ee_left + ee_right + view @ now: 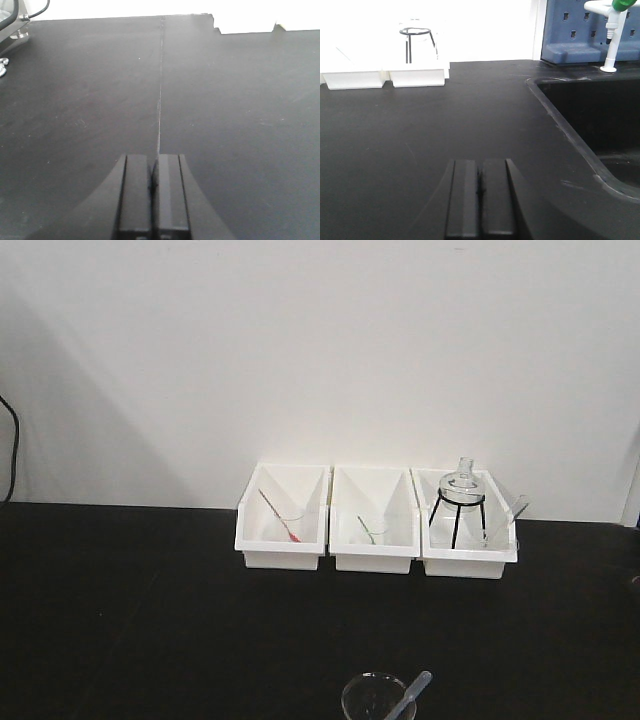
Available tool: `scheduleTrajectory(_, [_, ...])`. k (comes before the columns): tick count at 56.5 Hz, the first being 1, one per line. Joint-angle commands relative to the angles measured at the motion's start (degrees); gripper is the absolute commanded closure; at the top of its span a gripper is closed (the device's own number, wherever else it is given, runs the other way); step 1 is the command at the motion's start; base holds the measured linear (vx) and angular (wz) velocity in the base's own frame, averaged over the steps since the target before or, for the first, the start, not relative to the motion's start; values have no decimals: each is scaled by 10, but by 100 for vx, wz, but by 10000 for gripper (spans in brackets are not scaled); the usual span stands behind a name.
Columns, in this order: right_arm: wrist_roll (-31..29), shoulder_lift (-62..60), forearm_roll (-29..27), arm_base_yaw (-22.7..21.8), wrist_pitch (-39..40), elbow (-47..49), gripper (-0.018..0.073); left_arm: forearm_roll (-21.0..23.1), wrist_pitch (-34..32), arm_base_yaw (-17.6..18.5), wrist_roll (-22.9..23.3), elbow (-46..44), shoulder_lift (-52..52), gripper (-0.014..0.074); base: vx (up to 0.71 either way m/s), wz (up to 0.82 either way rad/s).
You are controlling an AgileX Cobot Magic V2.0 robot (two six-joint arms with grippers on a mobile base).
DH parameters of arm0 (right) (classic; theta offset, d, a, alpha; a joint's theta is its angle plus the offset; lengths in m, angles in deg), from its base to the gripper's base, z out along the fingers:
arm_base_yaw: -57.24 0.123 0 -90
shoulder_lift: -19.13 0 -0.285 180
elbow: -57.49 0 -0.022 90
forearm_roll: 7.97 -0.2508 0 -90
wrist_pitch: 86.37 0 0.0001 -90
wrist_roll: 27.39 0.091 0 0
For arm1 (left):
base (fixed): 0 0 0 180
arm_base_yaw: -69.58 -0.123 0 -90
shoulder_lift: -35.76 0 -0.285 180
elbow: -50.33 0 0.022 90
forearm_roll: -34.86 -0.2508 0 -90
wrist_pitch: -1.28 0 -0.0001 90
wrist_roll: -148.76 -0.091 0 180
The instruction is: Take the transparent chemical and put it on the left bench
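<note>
Now both pincers, left and right, hover closed and empty over the black table, while the clear pipette leans in a beaker at the near edge, so its bulb is easy to take.

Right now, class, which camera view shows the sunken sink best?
The right wrist view: the sink fills its right side, with rim and dark basin plain to see. The front-facing and left wrist views show black countertop, no sink at all.
</note>
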Motion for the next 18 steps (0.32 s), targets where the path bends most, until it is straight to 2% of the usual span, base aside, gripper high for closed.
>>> scheduleTrajectory(1, [-4, -8, 7, -3, 51, -4, 566, 0, -45, 1, 4, 9, 11, 600, 0, 0])
scheduleTrajectory(18, [-4, -8, 7, -3, 51, -4, 566, 0, -45, 1, 4, 9, 11, 600, 0, 0])
